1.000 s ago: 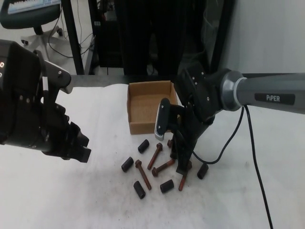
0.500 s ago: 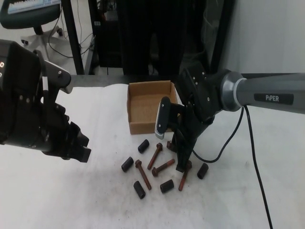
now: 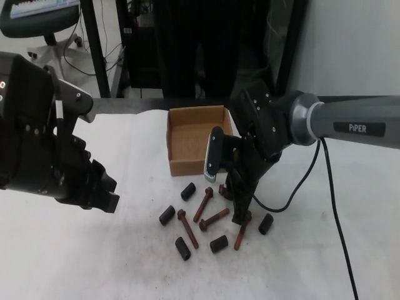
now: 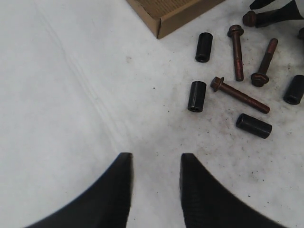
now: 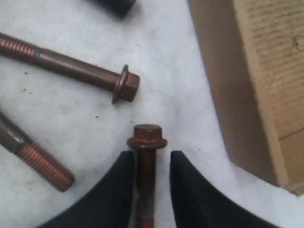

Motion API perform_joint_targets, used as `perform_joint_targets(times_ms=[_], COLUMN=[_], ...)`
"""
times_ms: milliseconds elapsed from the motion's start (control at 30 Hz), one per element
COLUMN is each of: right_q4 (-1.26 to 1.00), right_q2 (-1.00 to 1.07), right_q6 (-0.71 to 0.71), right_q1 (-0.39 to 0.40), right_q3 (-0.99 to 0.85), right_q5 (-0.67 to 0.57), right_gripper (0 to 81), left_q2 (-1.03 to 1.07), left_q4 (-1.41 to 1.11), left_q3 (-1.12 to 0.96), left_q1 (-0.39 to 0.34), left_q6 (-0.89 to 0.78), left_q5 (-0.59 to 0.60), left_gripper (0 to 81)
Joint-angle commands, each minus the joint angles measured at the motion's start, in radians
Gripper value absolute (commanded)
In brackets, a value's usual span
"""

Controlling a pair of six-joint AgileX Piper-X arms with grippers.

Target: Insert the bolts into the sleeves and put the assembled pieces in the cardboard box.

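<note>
Bolts point(image 3: 187, 229) and short black sleeves point(image 3: 182, 248) lie scattered and separate on the white table point(image 3: 75, 262) at the lower centre of the high view. As far as I can see no sleeve has a bolt in it, so the task looks to be at its very start: the first pick. At the left edge of that view, nearest the camera, the left hand point(image 4: 156, 159) hangs above bare table with a moderate gap between its fingers and nothing in it. The nearest sleeve point(image 4: 197, 96) sits well apart from it, toward the middle right of the left wrist view. Farther in, at the right of the pile, the right hand point(image 5: 152, 156) points down at the table, its fingers narrowly apart on either side of one bolt point(image 5: 147, 137), whose head pokes out just beyond the fingertips. A sliver of table shows between the shank and one finger, so I judge the grip not yet closed. The next move calls for closing squarely on that shank and lifting without dragging the neighbouring bolt point(image 5: 95, 78). The threaded end must then be lined up with a sleeve's bore, probably with the left hand steadying the sleeve. Farthest off, at the upper centre of the high view just behind the pile, the cardboard box point(image 3: 187, 167) stands open beside the right arm. What shows of its floor is bare, with no assembled pieces in it.
</note>
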Motion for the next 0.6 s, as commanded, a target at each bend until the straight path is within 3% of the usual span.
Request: perform_joint_targets(times_ms=[0,100,567], right_q4=[0.005,0.005,-0.020], right_q2=[0.007,0.007,0.067], right_q6=[-0.021,-0.021,-0.019], right_q1=[-0.005,-0.005,0.019], right_q3=[-0.004,-0.004,-0.004], right_q5=[0.001,0.001,0.028], right_gripper=[25.8,22.6,22.6], left_q2=[0.000,0.000,0.000], left_q4=[0.004,0.004,0.007], left_q3=[-0.006,-0.006,-0.006], left_q1=[-0.003,-0.003,-0.003], left_q6=[0.006,0.006,0.006], left_q5=[-0.001,-0.001,-0.001], left_gripper=[32.3,32.3,32.3])
